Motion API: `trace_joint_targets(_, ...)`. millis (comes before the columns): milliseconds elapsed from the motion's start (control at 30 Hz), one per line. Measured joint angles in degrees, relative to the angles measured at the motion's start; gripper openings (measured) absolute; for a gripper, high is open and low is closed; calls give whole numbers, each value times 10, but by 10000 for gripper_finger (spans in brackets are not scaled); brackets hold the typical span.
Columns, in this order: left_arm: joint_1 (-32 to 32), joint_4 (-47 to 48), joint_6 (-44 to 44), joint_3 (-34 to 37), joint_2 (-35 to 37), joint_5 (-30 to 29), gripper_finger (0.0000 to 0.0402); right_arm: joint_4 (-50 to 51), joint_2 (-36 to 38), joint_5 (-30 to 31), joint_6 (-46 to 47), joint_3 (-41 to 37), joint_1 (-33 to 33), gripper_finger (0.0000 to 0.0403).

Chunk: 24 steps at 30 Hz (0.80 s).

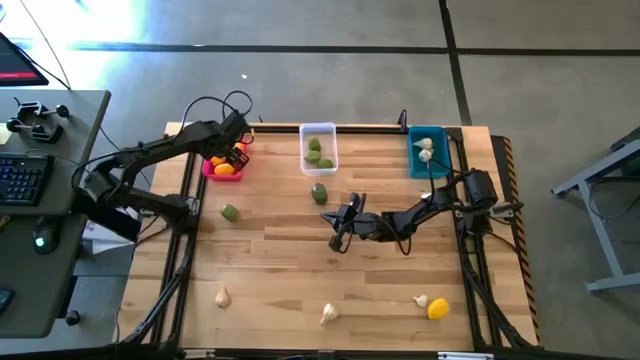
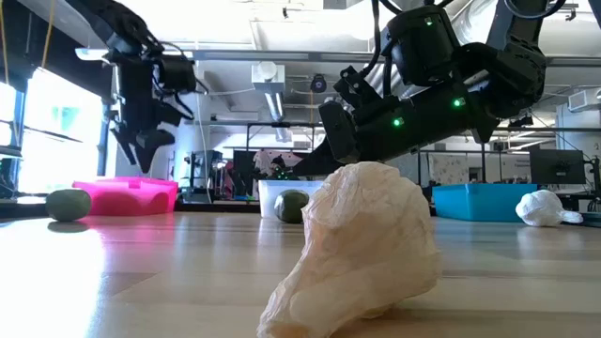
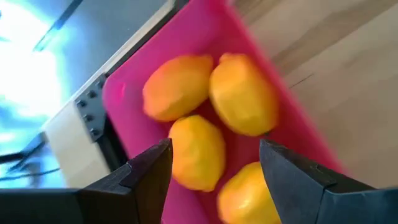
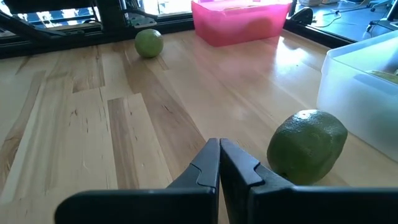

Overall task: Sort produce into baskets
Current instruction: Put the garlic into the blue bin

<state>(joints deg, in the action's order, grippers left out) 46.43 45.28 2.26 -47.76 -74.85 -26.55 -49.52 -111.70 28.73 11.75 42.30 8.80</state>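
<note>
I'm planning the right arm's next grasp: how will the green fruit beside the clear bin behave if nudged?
The green fruit looks rounded and lies loose on the bare wood table, so it will probably roll. Its skin looks smooth, possibly slippery. The right gripper, shut, would likely push it away.

Grey concrete floor (image 1: 300,25); desk (image 1: 50,200) left, keyboard (image 1: 22,178).

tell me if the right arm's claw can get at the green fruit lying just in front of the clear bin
Probably yes. The right claw hangs shut close to that green fruit, with only bare table between them in the right wrist view. It would need to open first. The clear bin sits just behind the fruit.
</note>
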Motion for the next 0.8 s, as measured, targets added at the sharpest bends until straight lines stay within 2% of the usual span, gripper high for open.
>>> trace_joint_targets(133, -21, -42, 1, 24, 51, 58, 201, 0, 0, 0, -2, 0, 4, 0)
trace_joint_targets(300, -77, -143, 7, 93, 141, 130, 143, 5, 0, 16, -14, 0, 14, 0)
trace_joint_targets(567, -218, -354, 58, 200, 269, 219, 55, -1, 0, 72, -58, 0, 37, 0)
trace_joint_targets(667, -278, -445, 43, 236, 294, 244, 34, 5, 7, 77, -58, 0, 47, 0)
trace_joint_targets(800, -357, -544, 10, 275, 308, 245, 13, 28, 31, 72, -72, 0, 69, 0)
